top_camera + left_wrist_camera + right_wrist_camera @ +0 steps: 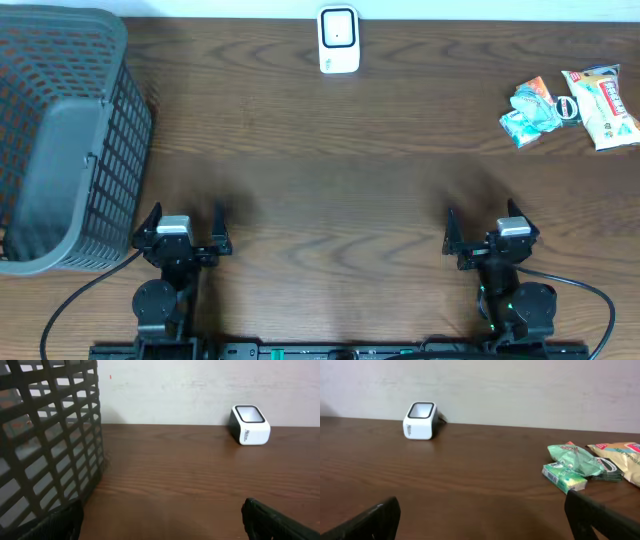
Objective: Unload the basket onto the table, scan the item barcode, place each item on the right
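Wood-grain table (330, 150), boxy white scanner (338, 40), crinkled packets (530, 112)

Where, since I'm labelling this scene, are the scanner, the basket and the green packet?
scanner (338, 40), overhead view, its white top face.
basket (126, 150), overhead view, its mesh side wall.
green packet (572, 458), right wrist view, its crinkled top.
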